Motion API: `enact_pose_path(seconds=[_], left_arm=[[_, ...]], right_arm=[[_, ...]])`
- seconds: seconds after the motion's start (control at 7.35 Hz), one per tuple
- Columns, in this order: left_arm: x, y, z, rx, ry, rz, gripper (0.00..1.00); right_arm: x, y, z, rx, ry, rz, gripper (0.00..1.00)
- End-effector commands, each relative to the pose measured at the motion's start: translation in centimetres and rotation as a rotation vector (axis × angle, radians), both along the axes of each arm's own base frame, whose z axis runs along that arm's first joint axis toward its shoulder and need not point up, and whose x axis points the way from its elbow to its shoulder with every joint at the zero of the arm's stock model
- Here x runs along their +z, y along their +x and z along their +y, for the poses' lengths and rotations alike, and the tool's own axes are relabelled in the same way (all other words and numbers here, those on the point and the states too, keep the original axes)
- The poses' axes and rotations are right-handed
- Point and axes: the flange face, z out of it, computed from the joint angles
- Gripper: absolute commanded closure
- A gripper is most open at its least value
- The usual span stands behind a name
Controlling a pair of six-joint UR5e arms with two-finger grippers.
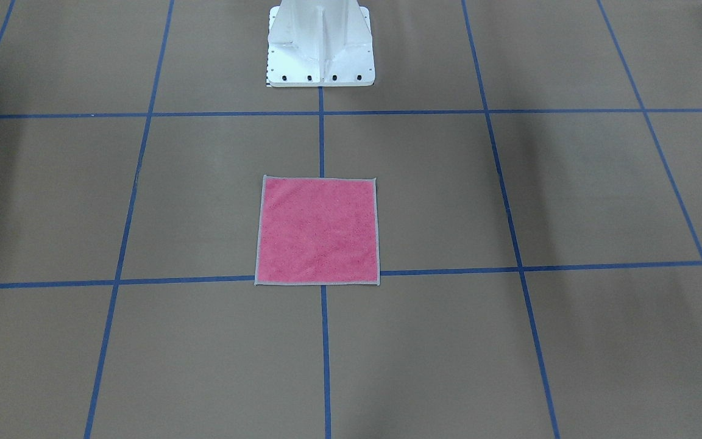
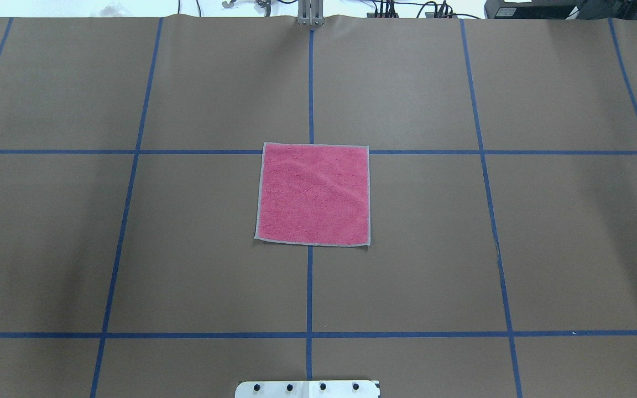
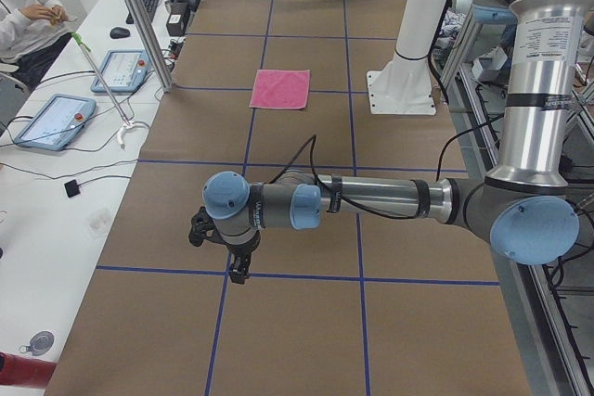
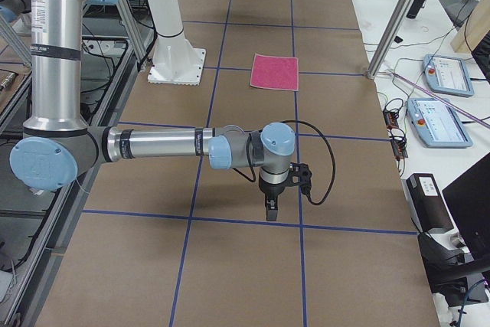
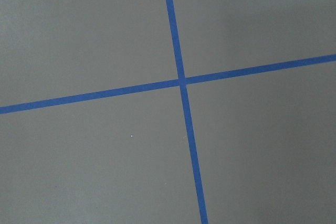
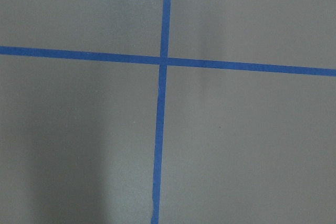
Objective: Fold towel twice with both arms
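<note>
The towel (image 2: 313, 193) is lying flat, pink side up, at mid-frame overhead — both the left gripper (image 3: 239, 271) and right gripper (image 4: 269, 210), their opening impossible to tell, are hanging well apart from it and should be reaching for neighbouring corners together.
</note>
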Motion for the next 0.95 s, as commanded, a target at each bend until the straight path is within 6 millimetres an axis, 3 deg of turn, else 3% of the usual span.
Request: enact_pose_path(seconds=[0.0, 0.82], left_arm=[[-0.2, 0.0, -0.1, -0.001, 0.003, -0.001, 0.0], [-1.7, 0.1, -0.8, -0.006, 0.032, 0.003, 0.0]], right_arm=[[0.0, 0.0, 0.0, 0.0, 0.001, 0.0, 0.0], [-1.0, -0.2, -0.6, -0.002, 0.094, -0.009, 0.0]])
